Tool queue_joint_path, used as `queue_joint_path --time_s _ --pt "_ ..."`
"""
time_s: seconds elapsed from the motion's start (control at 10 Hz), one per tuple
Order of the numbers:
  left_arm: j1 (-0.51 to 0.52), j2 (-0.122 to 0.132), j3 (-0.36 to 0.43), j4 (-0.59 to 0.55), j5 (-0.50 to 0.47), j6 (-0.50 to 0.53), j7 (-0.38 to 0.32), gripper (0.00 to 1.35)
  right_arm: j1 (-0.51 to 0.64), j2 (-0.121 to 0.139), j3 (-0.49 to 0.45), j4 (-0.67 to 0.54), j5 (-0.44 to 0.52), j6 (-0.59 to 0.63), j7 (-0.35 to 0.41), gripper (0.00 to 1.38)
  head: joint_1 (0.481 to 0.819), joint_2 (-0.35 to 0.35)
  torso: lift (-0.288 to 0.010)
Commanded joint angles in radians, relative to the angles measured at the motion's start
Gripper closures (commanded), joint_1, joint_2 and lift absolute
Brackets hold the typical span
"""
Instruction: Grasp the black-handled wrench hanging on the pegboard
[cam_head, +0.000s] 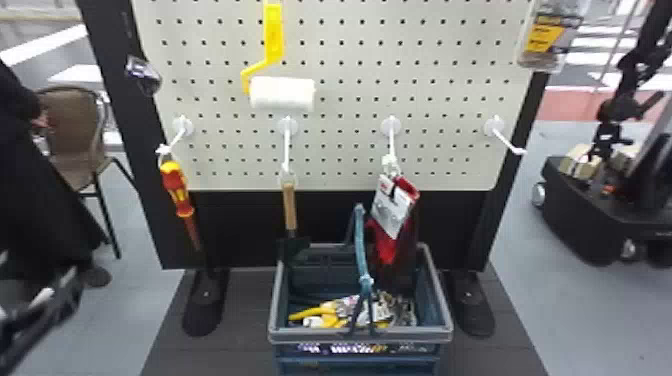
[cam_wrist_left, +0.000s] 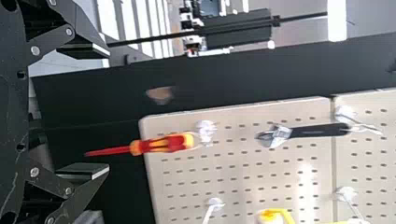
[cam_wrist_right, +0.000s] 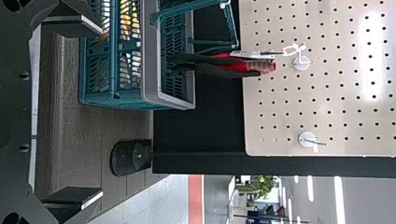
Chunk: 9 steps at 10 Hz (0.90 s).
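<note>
Both claws, left (cam_wrist_left: 93, 109) and right (cam_wrist_right: 88, 112), gape wide and empty, while the one black-handled wrench (cam_wrist_left: 303, 133) hangs at the left edge of the pegboard (cam_wrist_left: 243, 182), directly above the single red-yellow screwdriver (cam_wrist_left: 159, 143).

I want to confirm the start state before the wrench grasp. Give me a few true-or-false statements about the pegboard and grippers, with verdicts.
1. The left gripper is open and holds nothing. True.
2. The black-handled wrench lies in the basket. False: it hangs on a pegboard hook.
3. The red and yellow screwdriver hangs from a hook. True.
4. The paint roller has a blue handle. False: the handle is yellow.
5. The right gripper is shut on the screwdriver. False: it is open and empty.
</note>
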<state>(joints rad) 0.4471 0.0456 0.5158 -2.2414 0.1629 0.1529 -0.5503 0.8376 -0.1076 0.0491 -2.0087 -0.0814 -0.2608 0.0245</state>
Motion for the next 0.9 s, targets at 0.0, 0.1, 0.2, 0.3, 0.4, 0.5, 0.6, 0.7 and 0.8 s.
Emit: queue_joint_path --time_s 0.0,0.1,0.2,0.3,0.4,0.5,0.6,0.7,0.8 --pt "-0.127 0.069 0.015 -0.023 0.033 0.117 -0.010 0.41 -0.004 -0.001 0.000 0.000 0.002 0.003 0.000 0.10 0.549 0.000 -0.100" --pt "-0.210 0.117 0.027 -0.020 0.061 0.197 -0.023 0.41 -0.004 0.000 0.000 0.000 0.002 0.006 0.000 0.10 0.549 0.000 -0.100" --pt "-0.292 0.168 0.033 -0.018 0.066 0.263 -0.037 0.40 -0.006 -0.001 0.000 0.000 0.003 0.008 0.000 0.10 0.549 0.000 -0.100" --pt "-0.369 0.227 0.026 0.014 0.107 0.321 -0.048 0.39 -0.004 -0.001 0.000 -0.003 0.003 0.009 0.000 0.10 0.549 0.000 -0.100" --pt "-0.455 0.295 0.001 0.088 0.161 0.356 -0.068 0.39 -0.008 -0.004 0.000 -0.005 0.003 0.011 0.000 0.10 0.549 0.000 -0.100" --pt "-0.547 0.352 -0.029 0.149 0.172 0.395 -0.088 0.38 -0.012 -0.006 0.000 -0.003 0.003 0.012 0.000 0.10 0.549 0.000 -0.100" --pt "-0.631 0.399 -0.071 0.227 0.214 0.412 -0.100 0.38 -0.012 -0.007 0.000 -0.005 0.003 0.012 0.000 0.10 0.549 0.000 -0.100" --pt "-0.715 0.448 -0.122 0.296 0.257 0.427 -0.119 0.38 -0.012 -0.007 0.000 -0.005 0.003 0.012 0.000 0.10 0.549 0.000 -0.100" --pt "-0.799 0.499 -0.180 0.358 0.333 0.461 -0.140 0.38 -0.015 -0.009 0.000 -0.005 0.003 0.012 0.000 0.10 0.549 0.000 -0.100"
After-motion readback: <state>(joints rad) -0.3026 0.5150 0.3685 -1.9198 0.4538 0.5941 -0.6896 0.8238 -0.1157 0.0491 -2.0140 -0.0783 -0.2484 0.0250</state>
